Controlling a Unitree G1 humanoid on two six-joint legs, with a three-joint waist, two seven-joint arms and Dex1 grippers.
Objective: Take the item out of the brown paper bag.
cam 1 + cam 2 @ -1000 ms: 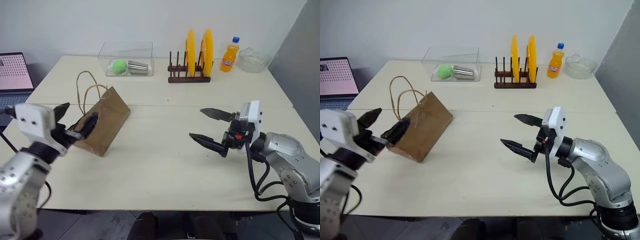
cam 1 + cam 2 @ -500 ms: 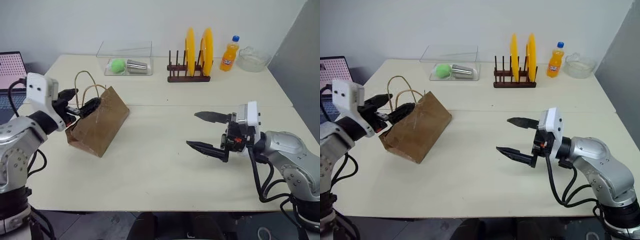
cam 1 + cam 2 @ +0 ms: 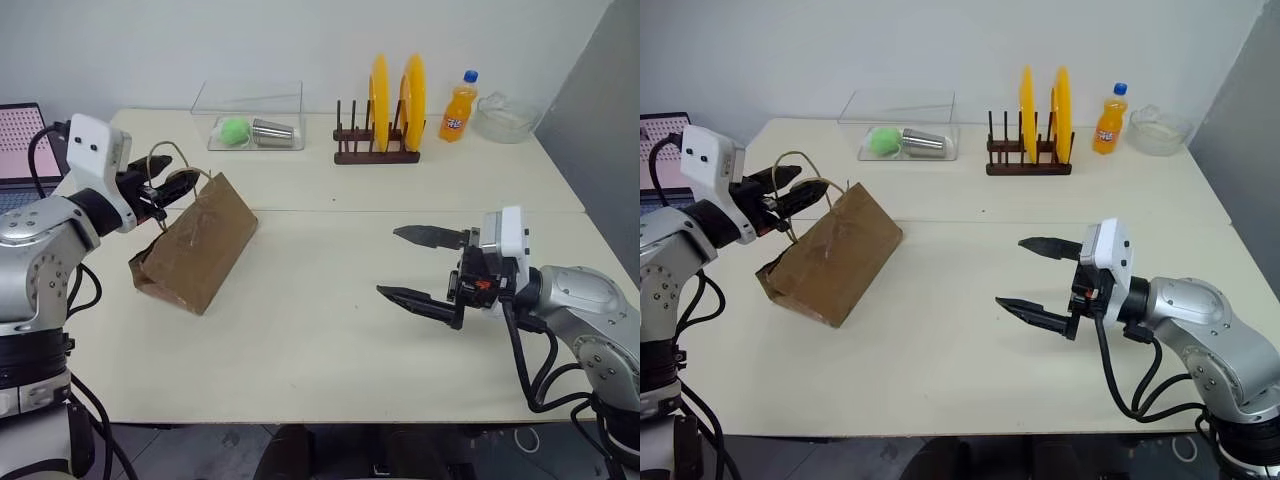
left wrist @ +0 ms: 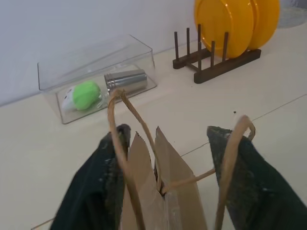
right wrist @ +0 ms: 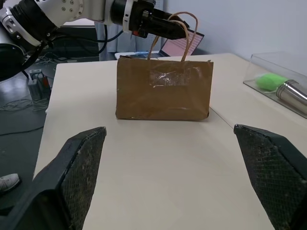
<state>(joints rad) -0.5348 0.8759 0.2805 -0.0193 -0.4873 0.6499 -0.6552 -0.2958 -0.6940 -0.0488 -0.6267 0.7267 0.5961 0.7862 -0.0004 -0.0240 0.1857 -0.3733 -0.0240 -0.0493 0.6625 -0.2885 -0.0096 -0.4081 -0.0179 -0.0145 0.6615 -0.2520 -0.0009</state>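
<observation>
I see the brown paper bag (image 3: pixel 193 243) sitting tilted on the left part of the pale worktop (image 3: pixel 330 330), its top edge leaning toward my left gripper (image 3: pixel 168 189). That gripper is up at the bag's mouth, and from the left wrist camera its two black fingers (image 4: pixel 98 191) stand on either side of the twisted-cord handles (image 4: pixel 125 143), with the loops running between and against them; the fingers are partly drawn in around the cords, though I cannot tell whether they actually pinch them. The item I am after cannot be made out anywhere; the bag's mouth shows only creased paper, so if it is inside it is hidden. My right gripper (image 3: pixel 420 268) hangs above the worktop on the right side, well apart from the bag, pointing toward it with its fingers spread wide and holding nothing. Along the far edge of the worktop I see a clear plastic box (image 3: pixel 250 117) with a green object and a metal cup, a wooden rack with yellow plates (image 3: pixel 380 120), an orange soda bottle (image 3: pixel 460 108) and a glass bowl (image 3: pixel 505 120).
</observation>
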